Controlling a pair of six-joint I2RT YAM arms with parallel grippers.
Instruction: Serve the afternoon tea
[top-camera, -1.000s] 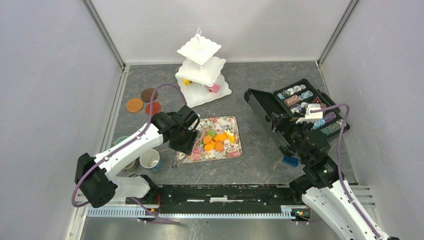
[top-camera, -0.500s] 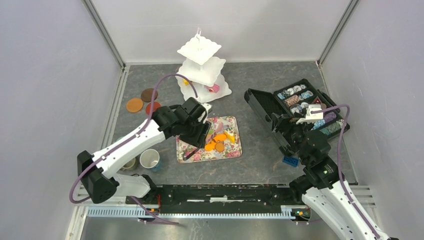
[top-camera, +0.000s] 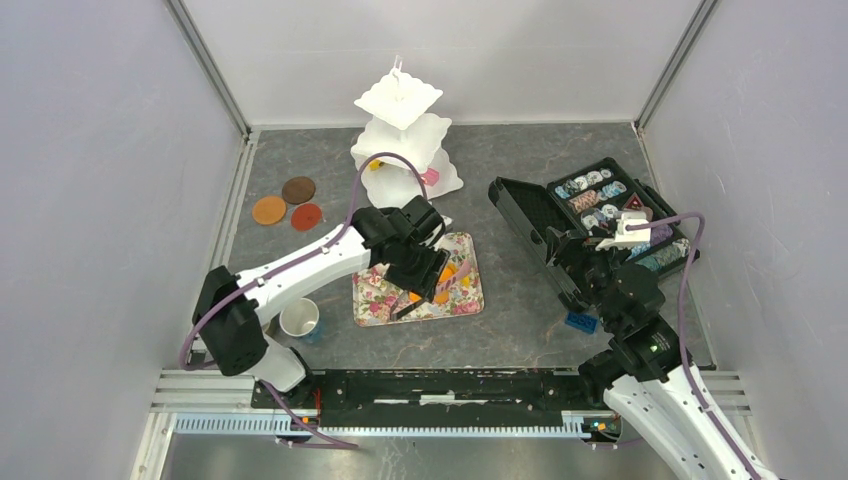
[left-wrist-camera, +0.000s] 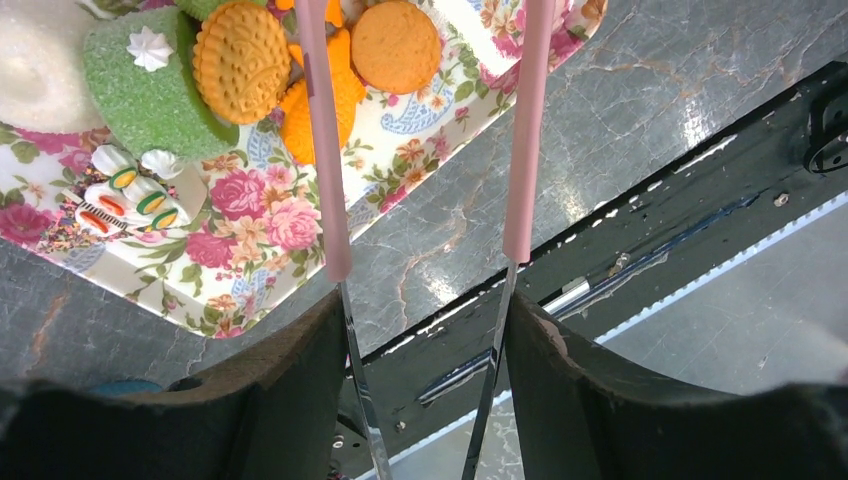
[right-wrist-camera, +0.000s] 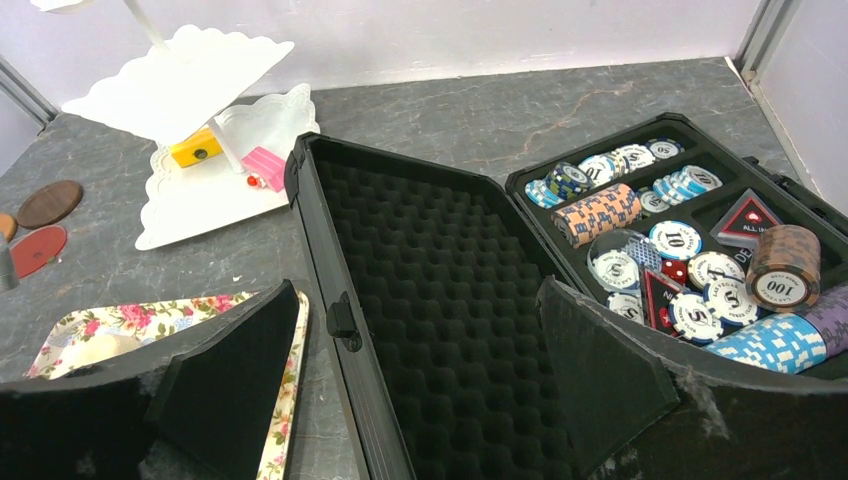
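My left gripper is shut on a pair of pink-armed metal tongs and hangs over the floral tray. The tongs stand spread, and their tips are cut off at the top of the left wrist view. A plain orange biscuit lies between the arms. Beside it are a patterned biscuit, an orange cake, a green cake and a decorated white cake. My right gripper is open and empty above the black case's foam lid.
A white three-tier stand at the back holds a yellow cake and a pink cake. Three saucers lie at the far left. A white cup stands near the left base. The black case and a blue brick are on the right.
My left arm has swung right, from the tray's left edge to over its middle, carrying the tongs. The right arm has not moved.
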